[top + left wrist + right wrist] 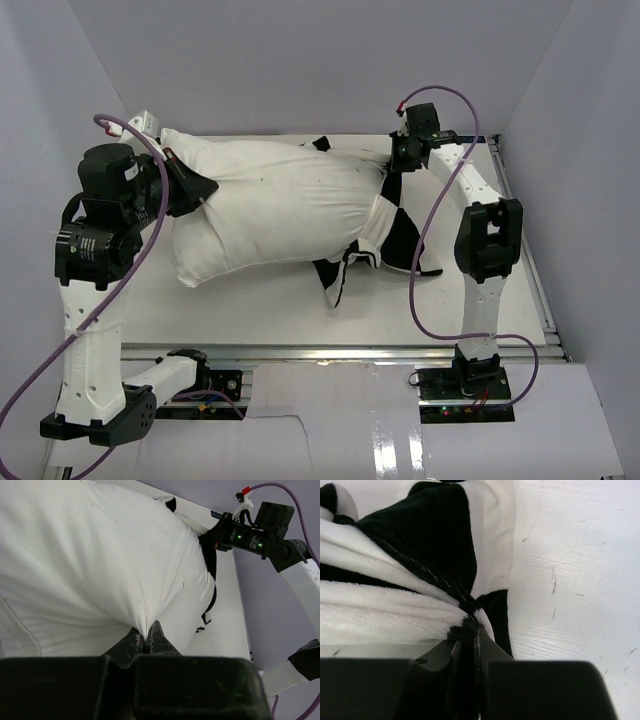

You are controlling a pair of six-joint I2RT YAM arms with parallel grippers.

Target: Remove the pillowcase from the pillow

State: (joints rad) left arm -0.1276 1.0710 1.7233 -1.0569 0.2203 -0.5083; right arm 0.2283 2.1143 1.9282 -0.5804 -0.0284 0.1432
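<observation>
The off-white pillow is held up over the white table, its left end raised high, mostly bare. The black-and-white checked pillowcase is bunched over its right end, with a loose flap trailing forward. My left gripper is shut on a pinch of the pillow's fabric at its left end; the pinch shows in the left wrist view under the pillow. My right gripper is shut on the pillowcase at the far right; the right wrist view shows the pinch of black plush pillowcase.
White walls close the workspace at back and sides. A metal rail runs along the table's near edge. Purple cables loop beside the right arm and the left arm. Bare tabletop lies right of the pillowcase.
</observation>
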